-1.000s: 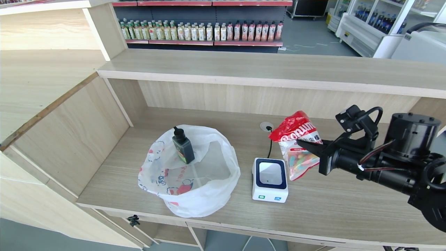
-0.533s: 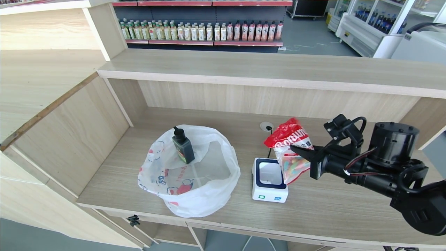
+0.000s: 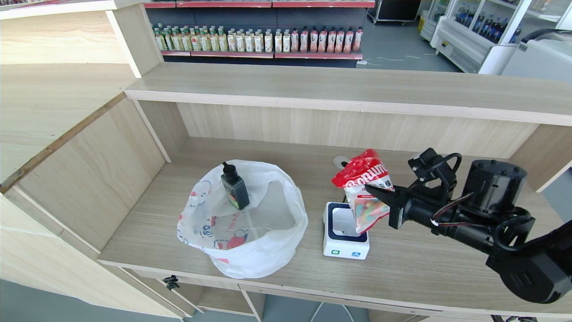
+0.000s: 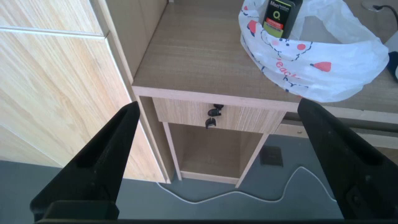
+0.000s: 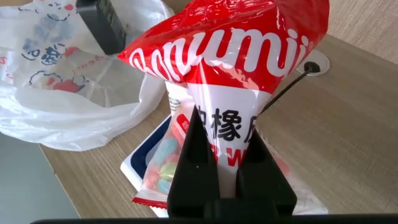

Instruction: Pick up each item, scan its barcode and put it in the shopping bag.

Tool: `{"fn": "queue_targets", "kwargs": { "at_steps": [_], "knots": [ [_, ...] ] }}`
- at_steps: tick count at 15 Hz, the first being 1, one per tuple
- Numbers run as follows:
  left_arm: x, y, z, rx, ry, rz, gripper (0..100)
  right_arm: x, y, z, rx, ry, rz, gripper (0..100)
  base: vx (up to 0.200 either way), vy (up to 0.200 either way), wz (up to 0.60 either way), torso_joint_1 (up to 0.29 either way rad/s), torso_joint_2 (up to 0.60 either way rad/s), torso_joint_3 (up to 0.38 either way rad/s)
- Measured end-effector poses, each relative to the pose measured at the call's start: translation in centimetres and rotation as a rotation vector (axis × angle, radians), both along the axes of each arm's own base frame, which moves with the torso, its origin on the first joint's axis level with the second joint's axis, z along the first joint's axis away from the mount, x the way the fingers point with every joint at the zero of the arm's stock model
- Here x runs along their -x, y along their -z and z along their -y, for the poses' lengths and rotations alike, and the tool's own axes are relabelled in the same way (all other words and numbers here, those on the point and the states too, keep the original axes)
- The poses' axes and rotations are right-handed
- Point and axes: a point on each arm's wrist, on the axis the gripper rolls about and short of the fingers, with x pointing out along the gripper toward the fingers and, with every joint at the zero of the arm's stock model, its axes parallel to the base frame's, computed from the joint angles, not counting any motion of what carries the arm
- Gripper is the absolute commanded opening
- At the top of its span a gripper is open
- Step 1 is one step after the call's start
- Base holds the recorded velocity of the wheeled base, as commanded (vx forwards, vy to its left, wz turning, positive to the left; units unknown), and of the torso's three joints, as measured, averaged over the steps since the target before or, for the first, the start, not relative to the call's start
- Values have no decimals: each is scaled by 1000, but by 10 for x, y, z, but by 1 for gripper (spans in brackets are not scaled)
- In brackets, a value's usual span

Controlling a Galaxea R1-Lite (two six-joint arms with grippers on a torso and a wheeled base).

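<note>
My right gripper [image 3: 376, 192] is shut on a red and white candy bag [image 3: 365, 190], holding it upright just above the white and blue barcode scanner [image 3: 345, 235]. In the right wrist view the candy bag [image 5: 230, 74] stands pinched between my black fingers [image 5: 199, 146], over the scanner [image 5: 149, 165]. The white shopping bag [image 3: 243, 219] lies open on the counter left of the scanner, with a dark bottle [image 3: 234, 188] inside it. My left gripper [image 4: 214, 155] hangs open below and in front of the counter's front edge, with the shopping bag [image 4: 317, 56] beyond it.
The wooden counter [image 3: 424, 268] has a raised back shelf [image 3: 339, 89] and a side wall [image 3: 89, 165] on the left. A cable runs from the scanner to a grommet hole [image 3: 341, 160]. Under the counter is a drawer with a key [image 4: 213, 115].
My right arm has carried the candy bag leftward and lower, from beside the scanner's right edge to over the scanner's window. The shopping bag and bottle have not moved.
</note>
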Motion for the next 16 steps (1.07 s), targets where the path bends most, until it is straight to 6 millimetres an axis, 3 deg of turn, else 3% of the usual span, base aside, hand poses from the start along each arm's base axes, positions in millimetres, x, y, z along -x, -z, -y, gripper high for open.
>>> {"fn": "queue_targets", "kwargs": {
  "at_steps": [7, 16],
  "knots": [
    [0, 0, 0, 0, 0, 0, 100, 1, 15, -19, -14, -59, 46, 0, 0, 0, 0, 0, 0, 0],
    [0, 0, 0, 0, 0, 0, 100, -6, 26, -24, -14, -64, 37, 0, 0, 0, 0, 0, 0, 0]
  ]
}}
